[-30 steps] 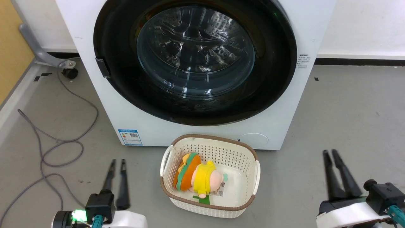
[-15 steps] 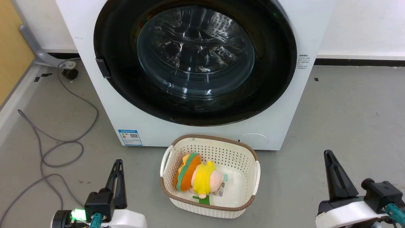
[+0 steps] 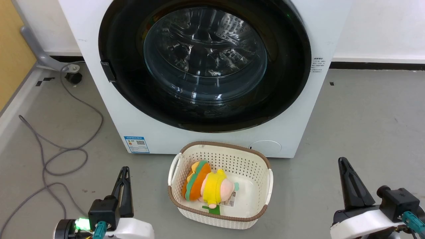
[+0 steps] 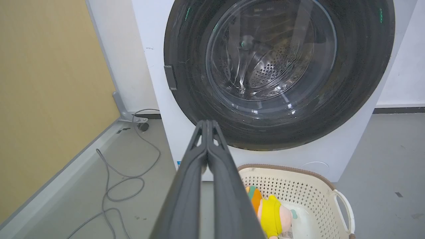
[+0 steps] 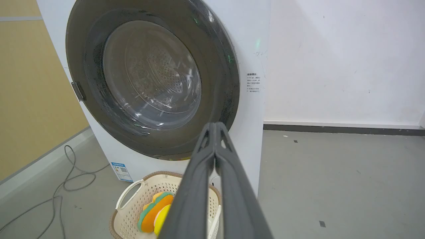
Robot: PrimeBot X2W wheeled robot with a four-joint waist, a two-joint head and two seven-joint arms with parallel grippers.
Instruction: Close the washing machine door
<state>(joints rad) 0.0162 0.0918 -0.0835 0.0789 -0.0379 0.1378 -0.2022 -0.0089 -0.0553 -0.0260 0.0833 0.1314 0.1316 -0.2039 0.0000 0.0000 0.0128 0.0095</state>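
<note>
Smooth grey floor (image 3: 365, 109), a few small black tape marks (image 3: 48, 78). Back: white wall (image 3: 382, 26), dark baseboard (image 3: 378, 65) at its foot. Left: ochre panel (image 3: 11, 49). Grey cable (image 3: 101, 117) loops over the floor beside a grey metal leg (image 3: 31, 44) with caster (image 3: 73, 77). Lighting even.

Floor (image 3: 365, 116): smooth grey, hard surface. Standing on it: white front-loading washing machine (image 3: 159, 139); cream perforated plastic basket with brown rim (image 3: 219, 144) just before the machine; thin grey cable (image 3: 100, 118) looped at left; black tape marks (image 3: 44, 80) beyond.
</note>
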